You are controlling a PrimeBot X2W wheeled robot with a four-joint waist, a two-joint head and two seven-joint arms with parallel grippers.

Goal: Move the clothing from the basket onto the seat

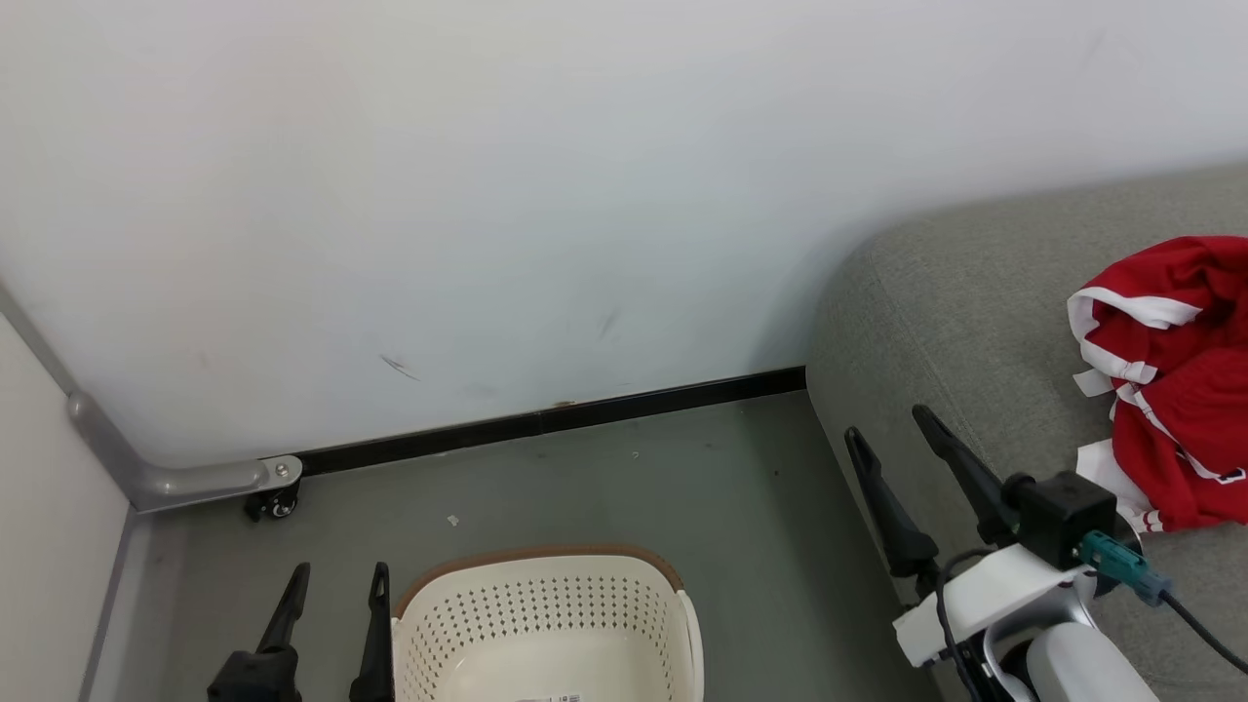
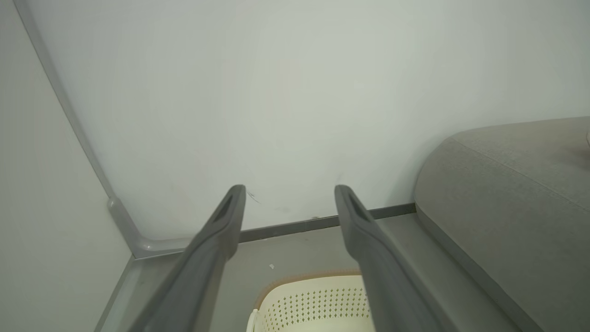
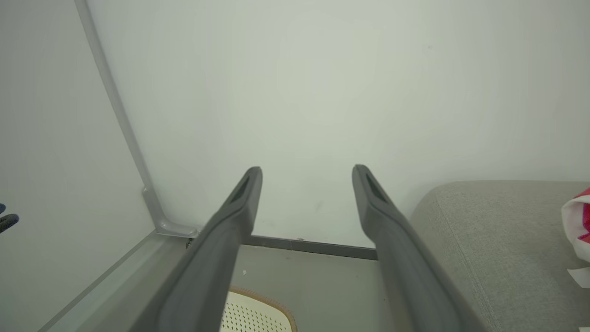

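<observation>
L gripper (image 1: 341,571) & R gripper (image 1: 886,421) open, empty.

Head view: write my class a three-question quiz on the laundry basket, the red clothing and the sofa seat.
1. Where does the red clothing lie?
2. True or false: the laundry basket stands on the sofa seat.
3. Choose: the left gripper and right gripper have jaws A) open, B) shut.
Key: 1 on the sofa seat; 2 false, on the floor; 3 A.
</observation>
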